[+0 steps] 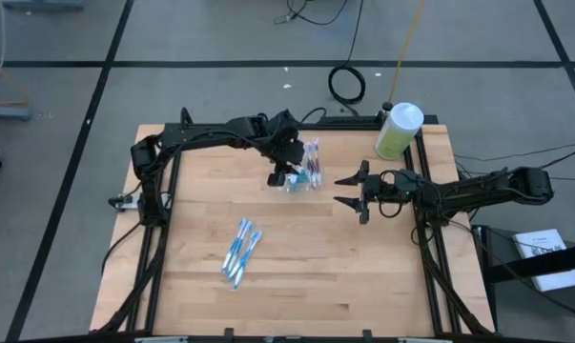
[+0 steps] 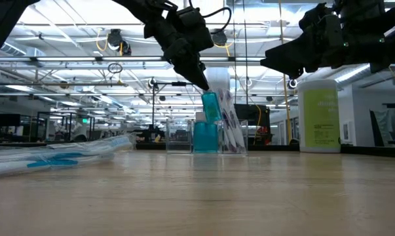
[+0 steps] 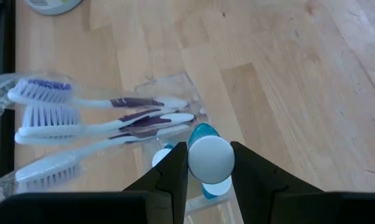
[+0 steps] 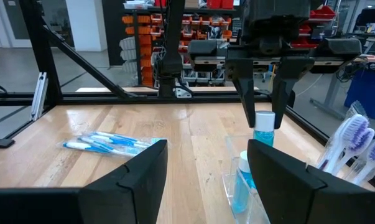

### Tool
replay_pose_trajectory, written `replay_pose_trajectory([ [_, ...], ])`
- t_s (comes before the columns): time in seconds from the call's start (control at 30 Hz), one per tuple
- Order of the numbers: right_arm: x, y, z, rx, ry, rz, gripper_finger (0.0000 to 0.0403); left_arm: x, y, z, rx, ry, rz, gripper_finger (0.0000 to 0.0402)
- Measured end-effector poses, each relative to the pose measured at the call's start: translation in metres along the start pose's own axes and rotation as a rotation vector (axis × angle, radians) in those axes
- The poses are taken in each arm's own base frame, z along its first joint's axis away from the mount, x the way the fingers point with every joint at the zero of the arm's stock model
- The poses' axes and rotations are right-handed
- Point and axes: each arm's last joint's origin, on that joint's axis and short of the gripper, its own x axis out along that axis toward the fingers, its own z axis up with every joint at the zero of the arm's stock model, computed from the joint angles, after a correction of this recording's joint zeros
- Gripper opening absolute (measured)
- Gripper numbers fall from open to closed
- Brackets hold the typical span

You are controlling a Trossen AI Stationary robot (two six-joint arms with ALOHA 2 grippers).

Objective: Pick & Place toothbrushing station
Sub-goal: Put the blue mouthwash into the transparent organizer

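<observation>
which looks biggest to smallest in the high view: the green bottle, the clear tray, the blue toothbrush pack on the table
1. Blue toothbrush pack, the longest.
2. Green bottle.
3. Clear tray. The left gripper covers part of the tray, and the bottle is seen at a slant, so much of its side shows.
</observation>
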Motion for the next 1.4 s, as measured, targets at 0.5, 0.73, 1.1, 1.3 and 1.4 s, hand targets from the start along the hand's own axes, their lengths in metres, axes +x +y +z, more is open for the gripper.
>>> replay_pose_trajectory([
  [0.5,0.000,0.000,0.000,0.000,-0.005,0.000,0.0215,0.000,0.001,0.000,-0.020,0.019,0.028,0.0104],
  [0.73,0.000,0.000,0.001,0.000,-0.005,0.000,0.0215,0.000,0.001,0.000,-0.059,0.018,0.031,0.0104],
  [1.1,0.000,0.000,0.001,-0.005,-0.011,-0.001,0.0213,-0.003,0.002,0.005,-0.094,0.013,0.041,0.0104],
  [1.3,0.000,0.000,0.001,-0.005,-0.012,0.000,0.0215,-0.011,0.004,0.010,-0.091,0.035,0.069,0.0104],
  [1.4,0.000,0.000,0.001,-0.005,-0.011,-0.001,0.0216,-0.011,0.003,0.009,-0.093,0.053,0.072,0.0104],
])
